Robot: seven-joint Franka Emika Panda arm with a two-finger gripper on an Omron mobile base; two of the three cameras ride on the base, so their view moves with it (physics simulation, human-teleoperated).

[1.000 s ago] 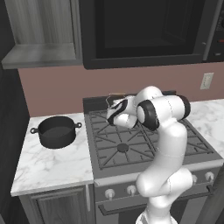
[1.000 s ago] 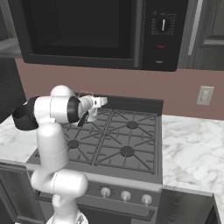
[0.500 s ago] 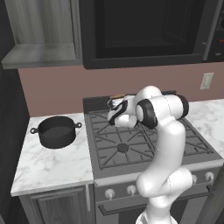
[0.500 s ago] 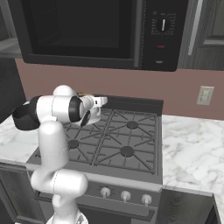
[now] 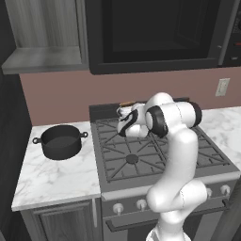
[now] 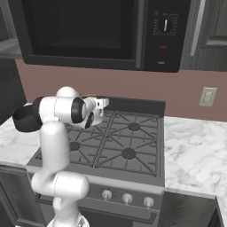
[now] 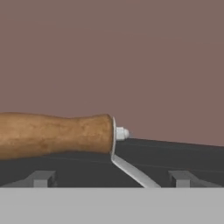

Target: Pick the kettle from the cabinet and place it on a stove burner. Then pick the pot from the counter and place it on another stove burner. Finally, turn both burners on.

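Kettle [image 7: 52,133], unlabelled wooden handle

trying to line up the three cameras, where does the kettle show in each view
Left base view: the kettle sits at the stove's back left, mostly hidden behind the white arm.
Right base view: I cannot make it out; the arm covers that corner.
Hand view: its wooden handle grip lies across left of centre.
Shared landmark: the stove's dark back panel, in front of the brown wall.
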